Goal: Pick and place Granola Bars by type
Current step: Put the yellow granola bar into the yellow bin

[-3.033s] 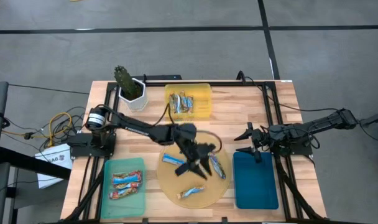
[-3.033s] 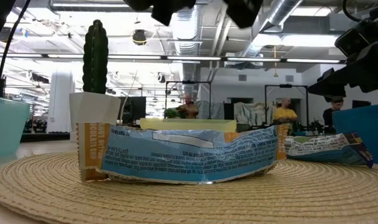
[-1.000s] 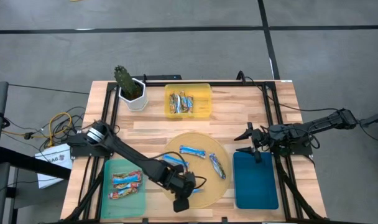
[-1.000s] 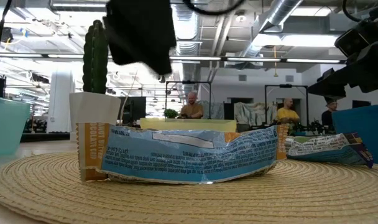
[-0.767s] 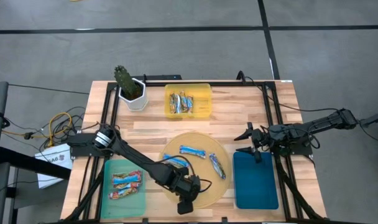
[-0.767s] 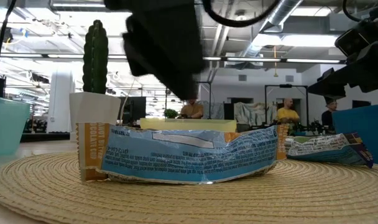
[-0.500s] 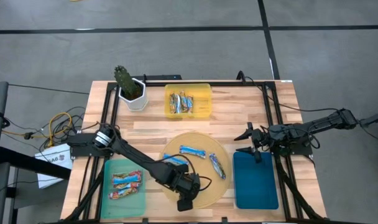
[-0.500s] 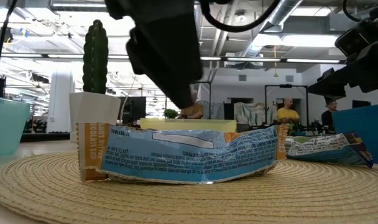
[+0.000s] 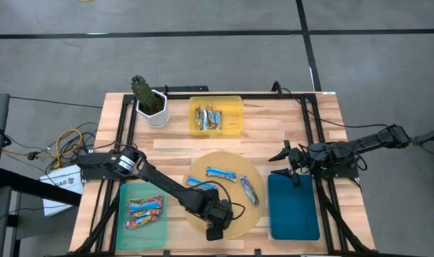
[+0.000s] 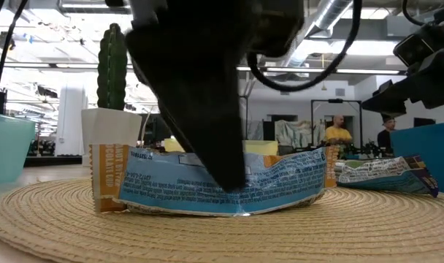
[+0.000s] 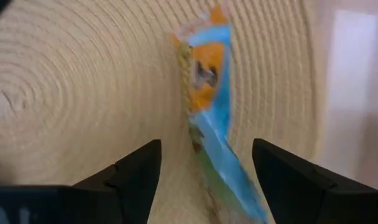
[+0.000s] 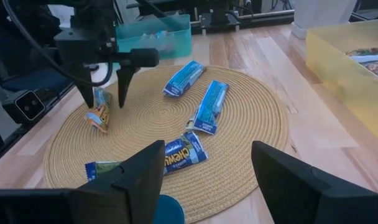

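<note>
Since a second ago the left gripper (image 9: 214, 230) has descended onto the woven mat (image 9: 254, 218); its fingers (image 12: 122, 87) now stand apart, straddling a blue-orange granola bar (image 11: 209, 118) at the mat's near edge. Three more bars (image 12: 207, 104) lie elsewhere on the mat. Beside the mat: green tray (image 9: 160, 232), yellow tray (image 9: 235, 103), blue tray (image 9: 294, 207), cactus (image 9: 140, 89). Right gripper (image 9: 283, 160) waits open above the blue tray.
</note>
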`<state>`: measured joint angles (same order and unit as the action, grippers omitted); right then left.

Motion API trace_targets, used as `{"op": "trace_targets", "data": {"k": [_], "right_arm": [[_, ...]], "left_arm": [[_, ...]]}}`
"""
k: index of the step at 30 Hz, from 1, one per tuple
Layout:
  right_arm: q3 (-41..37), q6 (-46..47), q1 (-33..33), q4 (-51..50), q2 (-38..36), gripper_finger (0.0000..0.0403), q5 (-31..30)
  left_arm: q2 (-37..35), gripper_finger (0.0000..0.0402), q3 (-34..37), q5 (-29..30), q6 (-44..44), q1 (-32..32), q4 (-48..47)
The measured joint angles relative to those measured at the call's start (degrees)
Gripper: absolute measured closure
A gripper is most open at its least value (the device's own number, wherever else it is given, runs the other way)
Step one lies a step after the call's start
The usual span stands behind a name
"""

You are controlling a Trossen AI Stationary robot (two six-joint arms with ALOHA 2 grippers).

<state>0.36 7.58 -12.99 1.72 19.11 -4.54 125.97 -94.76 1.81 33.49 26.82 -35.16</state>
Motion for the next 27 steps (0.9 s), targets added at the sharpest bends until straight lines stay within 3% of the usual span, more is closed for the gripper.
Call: {"op": "trace_targets", "data": {"k": [12,27], "right_arm": [[-0.02,-0.01,0.0,0.0,0.0,0.0168,0.0],[-0.01,-0.01,0.0,0.0,0.0,0.0168,0.0]], "left_arm": [[0.72,0.0195,0.02,2.01,-0.69,0.03,-0.18],[0.57,0.0322,-1.64,1.7,-7.92,0.41,2.93]]}}
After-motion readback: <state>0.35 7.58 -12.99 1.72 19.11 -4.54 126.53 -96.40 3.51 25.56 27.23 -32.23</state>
